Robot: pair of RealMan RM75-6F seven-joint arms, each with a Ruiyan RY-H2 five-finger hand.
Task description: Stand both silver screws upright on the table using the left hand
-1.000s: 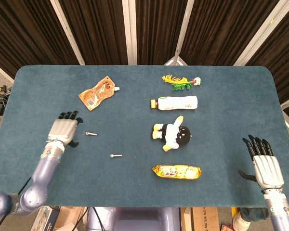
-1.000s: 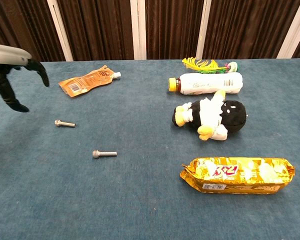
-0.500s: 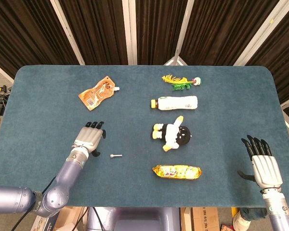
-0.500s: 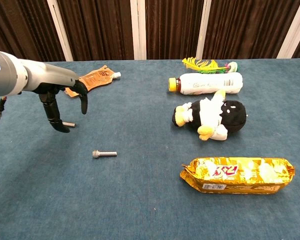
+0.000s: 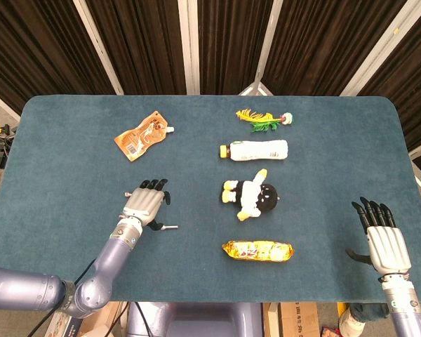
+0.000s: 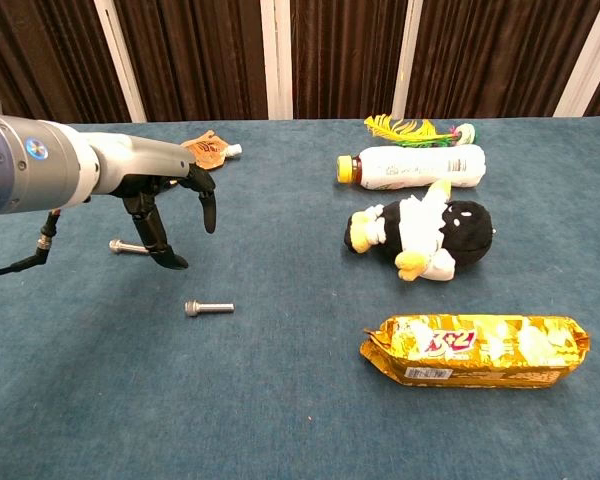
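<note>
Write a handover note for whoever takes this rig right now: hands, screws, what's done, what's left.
Left robot hand: fingers spread, pointing down over the table, holding nothing, between the two screws.
Right robot hand: open, idle near the right table edge.
Far screw: lying flat, just left of the left robot hand.
Near screw: lying flat, in front of that hand, clear of it.
Done: nothing; neither screw stands.
Left: pick up and stand each screw upright with the left robot hand.
</note>
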